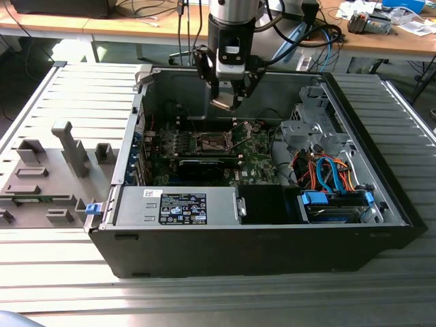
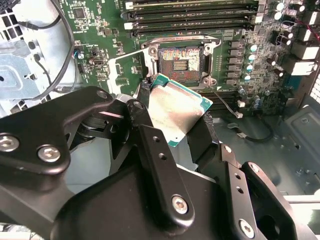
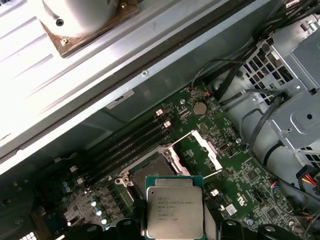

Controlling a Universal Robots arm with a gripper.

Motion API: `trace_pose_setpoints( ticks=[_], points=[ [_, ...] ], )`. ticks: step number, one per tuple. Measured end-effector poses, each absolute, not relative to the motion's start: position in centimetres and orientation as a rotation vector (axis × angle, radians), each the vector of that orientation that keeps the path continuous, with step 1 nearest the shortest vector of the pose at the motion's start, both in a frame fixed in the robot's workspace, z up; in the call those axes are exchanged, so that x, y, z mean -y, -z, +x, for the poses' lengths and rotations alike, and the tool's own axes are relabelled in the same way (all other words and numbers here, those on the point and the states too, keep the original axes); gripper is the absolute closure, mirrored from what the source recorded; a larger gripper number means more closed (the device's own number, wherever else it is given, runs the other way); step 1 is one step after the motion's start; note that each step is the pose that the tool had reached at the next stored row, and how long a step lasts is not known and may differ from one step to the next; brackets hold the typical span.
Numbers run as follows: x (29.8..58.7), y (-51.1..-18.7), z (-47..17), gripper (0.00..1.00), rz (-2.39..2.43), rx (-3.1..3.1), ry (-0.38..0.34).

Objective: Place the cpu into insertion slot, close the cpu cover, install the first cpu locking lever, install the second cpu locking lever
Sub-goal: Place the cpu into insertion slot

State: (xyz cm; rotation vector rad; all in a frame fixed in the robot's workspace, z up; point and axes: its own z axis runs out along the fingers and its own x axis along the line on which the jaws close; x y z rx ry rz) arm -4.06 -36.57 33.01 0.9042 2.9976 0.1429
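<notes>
**Relation.** The gripper (image 1: 228, 95) is hanging inside the open computer case (image 1: 272, 252), over the far part of the green board. The insertion slot (image 1: 212, 142) is lying below it, slightly toward the exterior view's left and nearer the camera than the fingertips. The gripper looks to be well above the board, not touching it.

**Task's thing.** The cpu (image 2: 177, 107) is riding in the gripper (image 2: 175, 119) with its metal top showing, apart from the slot. In the second wrist view the insertion slot (image 2: 180, 62) is sitting just beyond the chip's far edge, its brownish contact field bare. The long memory slots (image 2: 190, 15) are running farther off. The chip's edges are not lining up with the slot's sides in either wrist view. I judge there is a turn between them, though camera angle may account for part of it.

**Cover.** In the first wrist view the cpu cover (image 3: 210, 152) is standing swung open beside the insertion slot (image 3: 150, 172), so the socket is lying exposed. The cpu (image 3: 175, 212) is showing close to the camera, just short of the slot.

**Hand.** The fingers (image 2: 202, 137) are closing on opposite sides of the chip, spread no wider than the chip itself. They are holding nothing else.
</notes>
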Motion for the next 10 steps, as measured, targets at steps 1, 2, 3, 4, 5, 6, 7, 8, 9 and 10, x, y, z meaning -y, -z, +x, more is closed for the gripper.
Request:
trace_pose_setpoints(
  ticks=[1, 2, 3, 4, 5, 6, 7, 8, 9, 10],
  points=[
    [36.57, -33.01, -4.06, 0.46, 0.912, -2.995, -0.143],
    [36.57, -33.0, -4.06, 0.46, 0.916, -2.994, -0.143],
    [36.57, -33.01, -4.06, 0.46, 0.92, -2.992, -0.143],
    [36.57, -33.01, -4.06, 0.46, 0.926, -2.99, -0.143],
    [36.57, -33.0, -4.06, 0.46, 0.933, -2.988, -0.143],
    [36.57, -33.0, -4.06, 0.46, 0.938, -2.986, -0.143],
    [36.57, -33.0, -4.06, 0.46, 0.942, -2.985, -0.143],
    [36.57, -33.01, -4.06, 0.46, 0.95, -2.982, -0.143],
    [36.57, -33.0, -4.06, 0.46, 0.956, -2.98, -0.143],
    [36.57, -33.01, -4.06, 0.46, 0.965, -2.976, -0.143]
  ],
)
